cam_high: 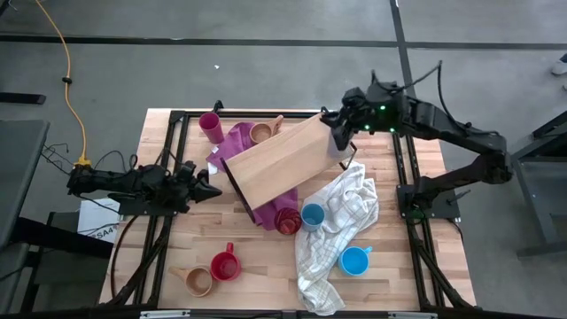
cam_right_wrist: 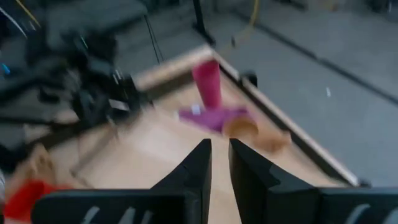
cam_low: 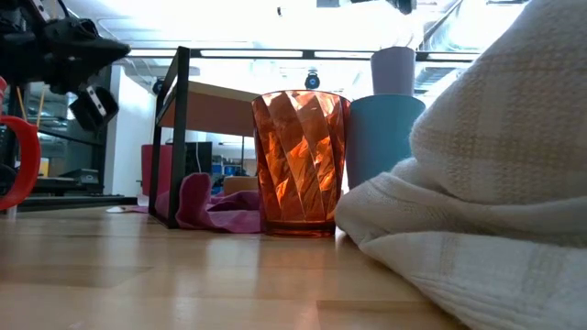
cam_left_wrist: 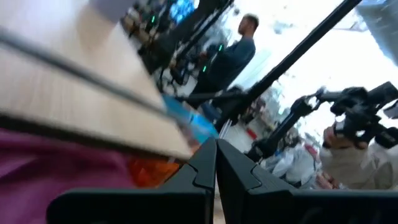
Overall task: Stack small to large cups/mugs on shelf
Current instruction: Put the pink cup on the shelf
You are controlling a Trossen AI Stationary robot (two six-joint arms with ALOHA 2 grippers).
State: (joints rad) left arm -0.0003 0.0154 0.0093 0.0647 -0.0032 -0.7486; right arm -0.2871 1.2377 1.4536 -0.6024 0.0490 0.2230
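The shelf point(cam_high: 275, 168), a light-wood board on a black frame, stands mid-table over a purple cloth point(cam_high: 235, 142). A lavender tumbler point(cam_low: 394, 71) stands upright on the shelf's far right end point(cam_high: 340, 140). My right gripper point(cam_high: 341, 120) hovers just above the tumbler and clear of it; its fingers point(cam_right_wrist: 220, 162) are slightly open with nothing between them. A magenta tumbler point(cam_high: 211, 127) and a tan mug point(cam_high: 263, 133) stand on the table behind the shelf. A red faceted tumbler point(cam_high: 286, 220) and a blue cup point(cam_high: 312, 215) stand at its near side. My left gripper point(cam_high: 208, 186) moves, shut, at the table's left.
A white checked towel point(cam_high: 341, 221) lies bunched across the right half of the table. A blue mug point(cam_high: 354, 260) stands beside its near part. A red mug point(cam_high: 224, 266) and a tan mug point(cam_high: 198, 282) stand near the front left edge. A person point(cam_left_wrist: 233, 53) is in the room beyond.
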